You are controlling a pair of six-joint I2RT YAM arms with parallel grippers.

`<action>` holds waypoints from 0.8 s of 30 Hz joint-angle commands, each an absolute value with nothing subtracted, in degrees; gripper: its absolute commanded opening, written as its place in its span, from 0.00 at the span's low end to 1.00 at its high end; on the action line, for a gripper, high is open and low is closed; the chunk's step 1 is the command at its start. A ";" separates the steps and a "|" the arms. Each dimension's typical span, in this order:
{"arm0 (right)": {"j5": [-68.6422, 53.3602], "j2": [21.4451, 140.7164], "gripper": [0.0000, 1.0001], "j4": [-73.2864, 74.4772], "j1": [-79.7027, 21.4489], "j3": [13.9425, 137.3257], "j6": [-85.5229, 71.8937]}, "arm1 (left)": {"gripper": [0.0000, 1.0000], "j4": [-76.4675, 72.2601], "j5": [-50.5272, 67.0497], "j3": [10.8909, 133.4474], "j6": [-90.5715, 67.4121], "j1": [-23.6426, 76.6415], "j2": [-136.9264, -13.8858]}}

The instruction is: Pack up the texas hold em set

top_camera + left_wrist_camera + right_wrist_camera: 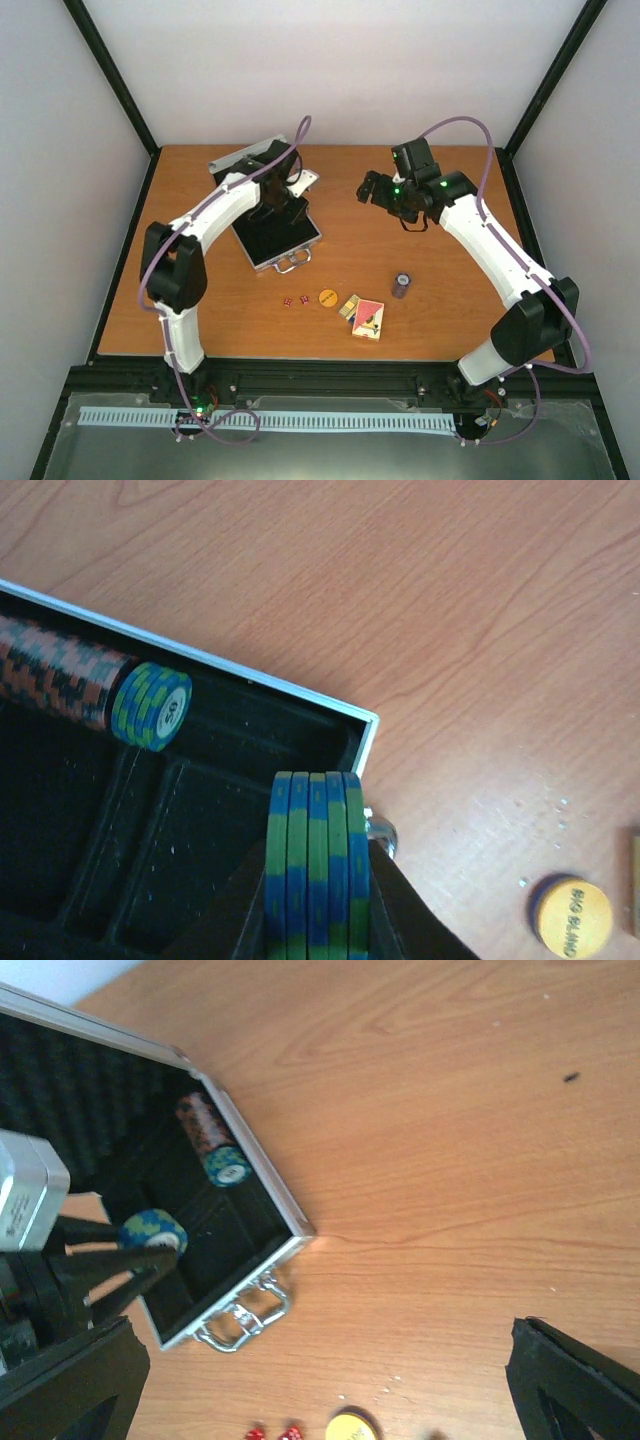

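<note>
Soft, even light falls from overhead, leaving the wooden table [420, 200] warm and bright with only faint, short shadows. Inside the case [268, 243] the black lining [90, 830] is dark and shows little detail, while the silver rim [255, 1175] catches a pale shine. In the right wrist view the right gripper's fingers [570, 1380], close to the lens, look dark and blurred.

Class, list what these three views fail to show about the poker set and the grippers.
Case inside: top view, mostly hidden by the left arm.
Left fingers: left wrist view, cut off by the bottom edge, partly behind held chips.
Dice pips: too small from top; cut by right wrist view's bottom edge.
Cards: top view, print too small.
</note>
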State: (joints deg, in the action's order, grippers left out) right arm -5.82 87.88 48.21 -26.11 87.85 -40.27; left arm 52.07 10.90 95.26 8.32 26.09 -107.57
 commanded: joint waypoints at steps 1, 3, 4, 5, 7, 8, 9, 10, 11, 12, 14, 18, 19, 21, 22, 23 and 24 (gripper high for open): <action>-7.63 85.85 1.00 47.52 -24.06 85.13 -37.95 | 0.01 55.66 11.28 102.83 11.07 25.66 -113.72; -8.33 85.49 1.00 47.38 -23.13 84.15 -37.37 | 0.01 57.03 11.56 105.88 11.15 25.66 -117.65; -8.80 85.30 1.00 47.30 -22.71 83.65 -37.21 | 0.01 57.58 11.56 107.19 11.15 25.66 -119.04; -9.16 85.13 1.00 47.20 -22.21 83.21 -36.92 | 0.01 57.92 11.68 108.32 11.16 25.66 -120.16; -9.70 84.85 1.00 47.10 -21.37 82.49 -36.34 | 0.01 57.82 12.05 109.55 11.00 25.66 -121.58; -10.06 84.75 1.00 46.97 -20.84 81.99 -36.16 | 0.01 57.75 12.04 110.19 10.99 25.66 -122.31; -10.51 84.61 1.00 46.73 -20.21 81.48 -35.97 | 0.01 58.10 11.85 110.85 10.99 25.66 -123.05; -11.00 84.56 1.00 46.55 -19.73 81.03 -35.83 | 0.01 58.78 11.56 112.07 10.99 25.66 -123.94; -11.43 84.55 1.00 46.38 -19.29 80.68 -35.67 | 0.01 59.53 10.91 113.06 11.10 25.66 -124.87; -11.81 84.62 1.00 46.21 -18.91 80.30 -35.46 | 0.01 60.38 10.40 113.64 11.22 25.66 -125.57; -12.54 84.82 1.00 45.97 -18.15 79.85 -35.13 | 0.01 60.89 9.63 113.90 11.60 25.66 -126.32; -13.73 85.36 1.00 45.47 -17.02 79.22 -34.81 | 0.01 61.47 8.04 114.62 12.40 25.45 -127.12; -14.13 85.53 1.00 45.32 -16.78 79.12 -34.75 | 0.01 62.00 7.77 114.87 12.73 25.30 -127.46; -14.56 85.92 1.00 45.26 -16.62 79.10 -34.52 | 0.01 62.66 7.01 115.17 13.32 24.85 -128.06; -14.65 86.09 1.00 45.34 -16.61 79.10 -34.40 | 0.01 62.79 6.89 115.22 13.67 24.55 -128.24; -14.74 86.29 1.00 45.35 -16.52 79.10 -34.26 | 0.01 62.87 6.98 115.08 13.94 24.14 -128.38; -14.76 86.48 1.00 45.42 -16.52 79.10 -34.21 | 0.01 62.85 7.21 115.16 14.17 23.76 -128.55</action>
State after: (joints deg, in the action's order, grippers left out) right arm -13.43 85.97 46.46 -17.06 79.37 -35.48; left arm 60.86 8.19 112.51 11.79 25.69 -127.52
